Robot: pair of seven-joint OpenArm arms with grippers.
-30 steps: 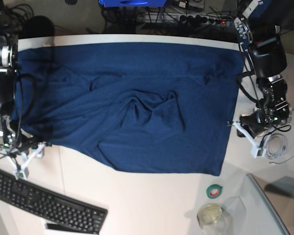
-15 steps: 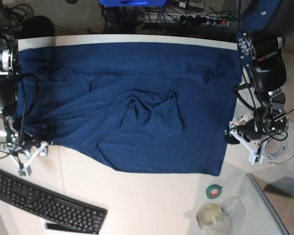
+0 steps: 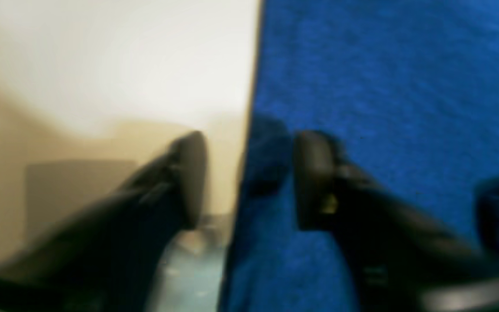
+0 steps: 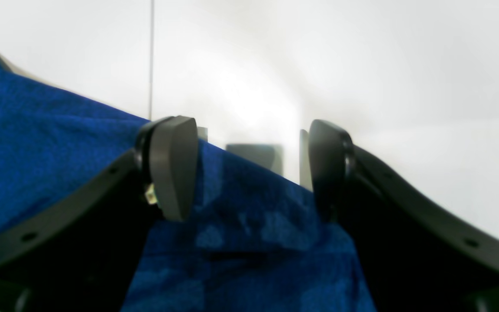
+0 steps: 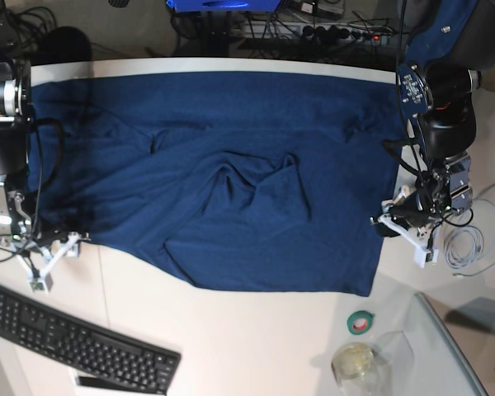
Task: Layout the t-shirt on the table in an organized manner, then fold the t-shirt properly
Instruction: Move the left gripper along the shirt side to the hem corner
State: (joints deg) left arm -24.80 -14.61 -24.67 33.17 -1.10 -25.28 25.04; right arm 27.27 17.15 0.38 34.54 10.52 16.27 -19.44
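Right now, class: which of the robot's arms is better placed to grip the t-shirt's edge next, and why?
Left. The left gripper straddles the t-shirt edge, one finger each side. The right gripper stands open at the cloth's edge, which runs at a slant between its pads.

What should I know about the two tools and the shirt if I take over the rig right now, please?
Left tool: open, its fingers straddling the side edge of the plain dark navy-blue fabric t-shirt; no grip yet.
Right tool: open, fingers either side of the opposite edge; nothing held.
The shirt lies spread on the large smooth white table, still rumpled in the middle.
Done: rough spreading.
Left: close on both edges, pull the wrinkles flat, then fold.
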